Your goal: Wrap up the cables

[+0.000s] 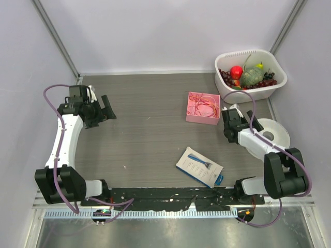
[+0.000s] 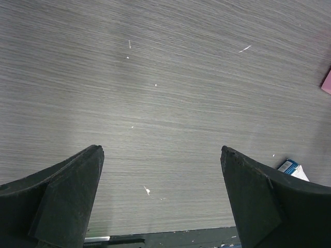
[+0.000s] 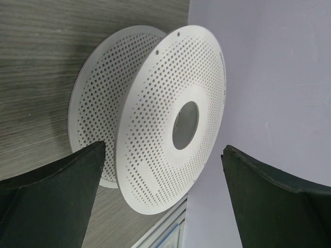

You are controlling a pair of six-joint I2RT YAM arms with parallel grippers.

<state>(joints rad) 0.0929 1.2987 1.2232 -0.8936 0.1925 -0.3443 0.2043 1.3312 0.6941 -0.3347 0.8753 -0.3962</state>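
Cables in tray; tub behind-right of tray; spool right; packet in front.

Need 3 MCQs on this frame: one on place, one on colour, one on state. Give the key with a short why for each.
1. Where is the wire?
A. in the pink tray
B. wound on the spool
C. in the left gripper

2. What colour is the spool?
A. black
B. white
C. pink

3. How do the left gripper's jaws stand?
A. shut on the wire
B. shut, empty
C. open, empty

Key:
1 A: the red-orange loops lie inside the tray's walls in the top view.
2 B: both perforated flanges are white in the right wrist view.
3 C: the jaws stand wide apart with nothing between them.
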